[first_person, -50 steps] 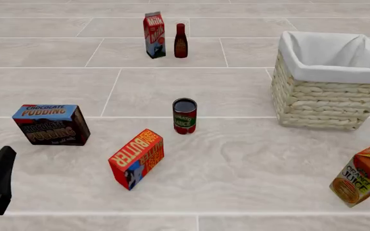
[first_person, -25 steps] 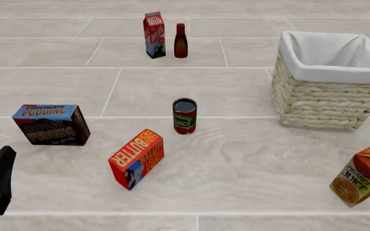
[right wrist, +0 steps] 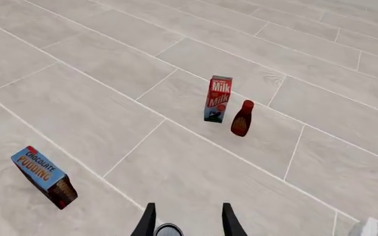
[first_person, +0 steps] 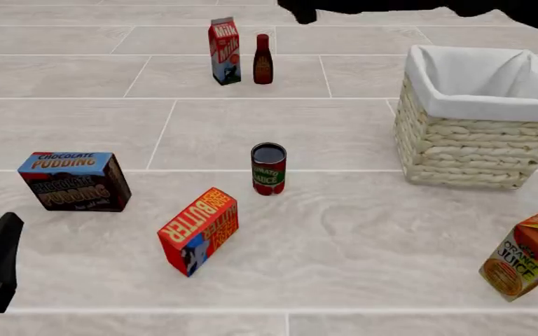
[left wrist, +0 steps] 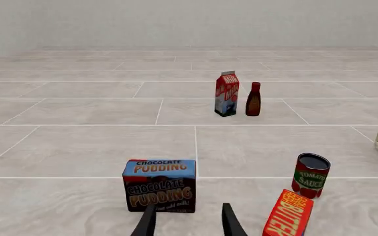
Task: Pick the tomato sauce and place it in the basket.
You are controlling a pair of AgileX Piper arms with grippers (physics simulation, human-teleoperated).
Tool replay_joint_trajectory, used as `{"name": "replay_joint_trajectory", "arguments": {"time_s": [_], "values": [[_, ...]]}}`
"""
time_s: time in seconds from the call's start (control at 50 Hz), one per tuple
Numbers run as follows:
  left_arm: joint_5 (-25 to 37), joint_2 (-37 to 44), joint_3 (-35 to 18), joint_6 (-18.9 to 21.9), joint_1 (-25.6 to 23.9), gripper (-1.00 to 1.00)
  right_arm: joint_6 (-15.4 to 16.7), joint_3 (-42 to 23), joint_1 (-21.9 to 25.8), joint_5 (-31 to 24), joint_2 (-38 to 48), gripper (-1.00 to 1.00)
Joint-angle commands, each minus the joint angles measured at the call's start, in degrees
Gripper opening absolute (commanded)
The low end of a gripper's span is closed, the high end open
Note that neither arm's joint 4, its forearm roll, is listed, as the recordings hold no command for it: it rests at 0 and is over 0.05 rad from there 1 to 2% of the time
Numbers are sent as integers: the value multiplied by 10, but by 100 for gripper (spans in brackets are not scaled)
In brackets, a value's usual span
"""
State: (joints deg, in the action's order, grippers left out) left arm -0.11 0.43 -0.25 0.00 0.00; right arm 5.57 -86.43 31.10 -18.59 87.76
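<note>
Right gripper (right wrist: 185,221) jaws parted, empty, high above the tomato sauce (first_person: 269,168), upright on the bench (first_person: 344,133). Left gripper (left wrist: 187,223) likewise parted. Basket (first_person: 475,150) well apart.

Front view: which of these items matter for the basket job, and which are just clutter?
For the job:
tomato sauce, mid-table
basket, far right

Just lying about:
milk carton
dark red bottle
chocolate pudding box
butter box
orange juice carton

Matte black arms, slim tapered jaws
</note>
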Motion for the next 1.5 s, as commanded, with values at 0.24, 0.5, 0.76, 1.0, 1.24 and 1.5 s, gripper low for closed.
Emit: {"name": "replay_joint_trajectory", "arguments": {"time_s": [0.24, 0.5, 0.76, 1.0, 1.24, 1.5], "values": [[0, 0, 0, 0, 0, 100, -10, 0, 30, 17, 85, 100], [0, 0, 0, 0, 0, 100, -1, 31, 38, 29, 90, 100], [0, 0, 0, 0, 0, 100, -1, 54, 38, 47, 104, 100], [0, 0, 0, 0, 0, 100, -1, 61, 34, 58, 115, 100], [0, 0, 0, 0, 0, 100, -1, 60, 32, 65, 130, 100], [0, 0, 0, 0, 0, 100, -6, 61, 32, 75, 155, 100]]}}
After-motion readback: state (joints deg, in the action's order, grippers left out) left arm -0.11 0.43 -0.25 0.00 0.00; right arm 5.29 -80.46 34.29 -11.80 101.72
